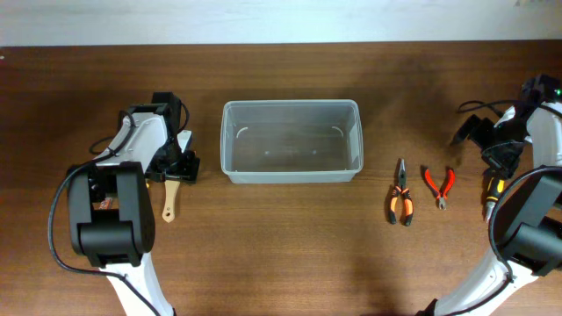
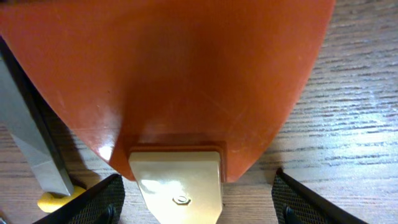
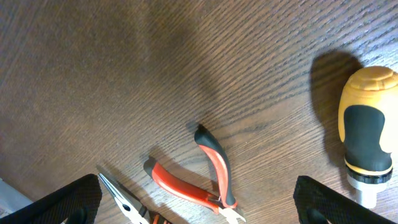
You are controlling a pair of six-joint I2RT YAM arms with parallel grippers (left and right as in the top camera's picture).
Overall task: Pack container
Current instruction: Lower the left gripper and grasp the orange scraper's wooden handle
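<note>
Nothing was packed yet: the container [image 1: 291,174] sat empty mid-tabletop [image 1: 290,250], with spatula [image 2: 168,74], pliers [image 1: 401,204], cutters [image 1: 440,186] and screwdriver [image 3: 367,134] all outside it, the left hand [image 2: 200,199] spread open astride the spatula, the right hand [image 3: 199,200] spread open, empty.

left gripper [image 2: 198,200] at 9 o'clock, pointed down, jaws spread wide. right gripper [image 3: 199,202] at 3 o'clock, also down, jaws spread wide.

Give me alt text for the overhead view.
An empty clear container sits centre frame. Right of it lie long-nose pliers, red cutters and a yellow-handled screwdriver; the left gripper hovers over a wooden-handled tool.
</note>
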